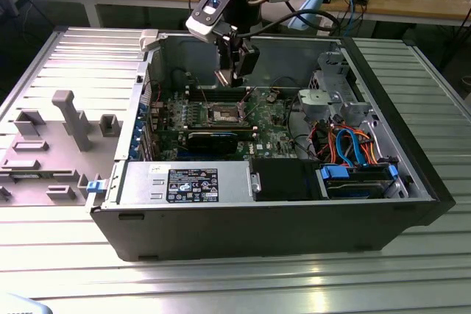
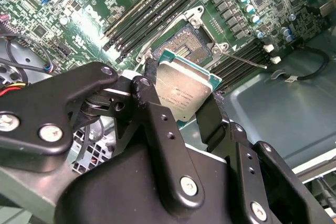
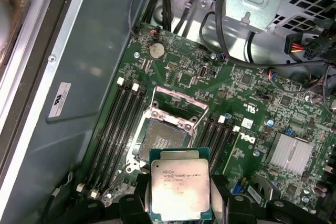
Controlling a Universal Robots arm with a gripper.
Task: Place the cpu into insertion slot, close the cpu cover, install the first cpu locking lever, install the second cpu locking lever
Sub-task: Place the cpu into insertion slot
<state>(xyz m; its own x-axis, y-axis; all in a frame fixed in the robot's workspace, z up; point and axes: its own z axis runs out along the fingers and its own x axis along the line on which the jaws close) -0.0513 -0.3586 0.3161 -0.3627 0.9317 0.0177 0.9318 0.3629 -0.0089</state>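
Observation:
My gripper (image 1: 234, 71) hangs inside the open computer case, above the green motherboard (image 1: 276, 126). It is shut on the cpu (image 2: 184, 90), a flat silver square held by its edges between two black fingers (image 2: 152, 103). In the first wrist view the cpu (image 3: 180, 190) sits in my gripper (image 3: 181, 204), just short of the insertion slot (image 3: 165, 137), whose dark pin field lies bare. The insertion slot (image 2: 185, 43) also lies beyond the chip in the second wrist view. The cpu cover (image 3: 177, 103) stands raised at the socket's far side. A thin locking lever (image 2: 247, 60) sticks out beside the socket (image 1: 224, 114).
Long black memory slots (image 3: 118, 124) flank the socket on both sides. A black card (image 1: 213, 140), the power supply (image 1: 191, 183), a drive cage (image 1: 335, 93) and orange and blue cables (image 1: 353, 145) crowd the case. Grey fixtures (image 1: 70, 119) stand on the table at the exterior view's left.

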